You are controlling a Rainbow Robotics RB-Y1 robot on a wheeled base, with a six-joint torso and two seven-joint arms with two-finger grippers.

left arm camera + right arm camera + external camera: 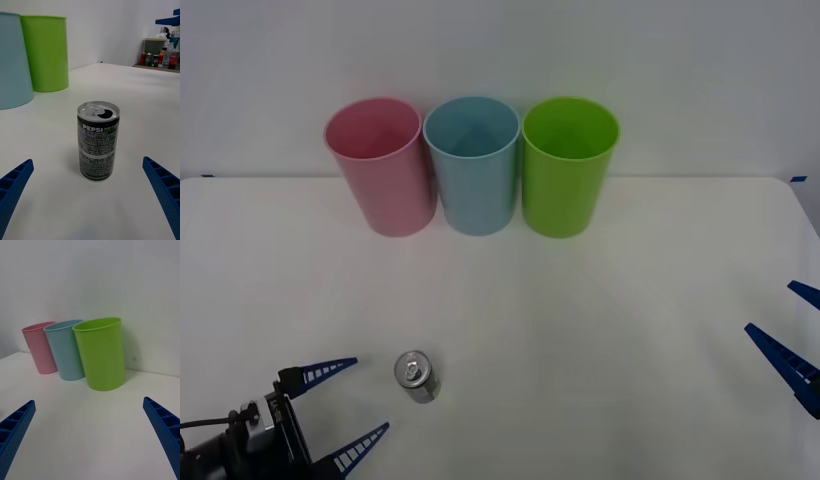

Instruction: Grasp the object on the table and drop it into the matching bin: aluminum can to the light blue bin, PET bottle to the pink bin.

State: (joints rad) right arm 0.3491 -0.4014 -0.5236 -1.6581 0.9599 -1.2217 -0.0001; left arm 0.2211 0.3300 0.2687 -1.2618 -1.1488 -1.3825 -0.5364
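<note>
A small silver aluminum can (417, 376) with a dark label stands upright on the white table (580, 320), near its front left. My left gripper (347, 407) is open just to the can's left, level with it, fingers pointing at it. From the left wrist the can (98, 140) stands a short way ahead, centred between the open blue fingers (11, 187). The pink bin (379, 165) and the light blue bin (473, 163) stand side by side at the back. My right gripper (790, 335) hangs open at the table's right edge.
A lime green bin (567, 165) stands right of the light blue one; the three bins (65, 348) touch in a row against the white wall. A shelf with several bottles and cans (157, 58) lies beyond the table's right side.
</note>
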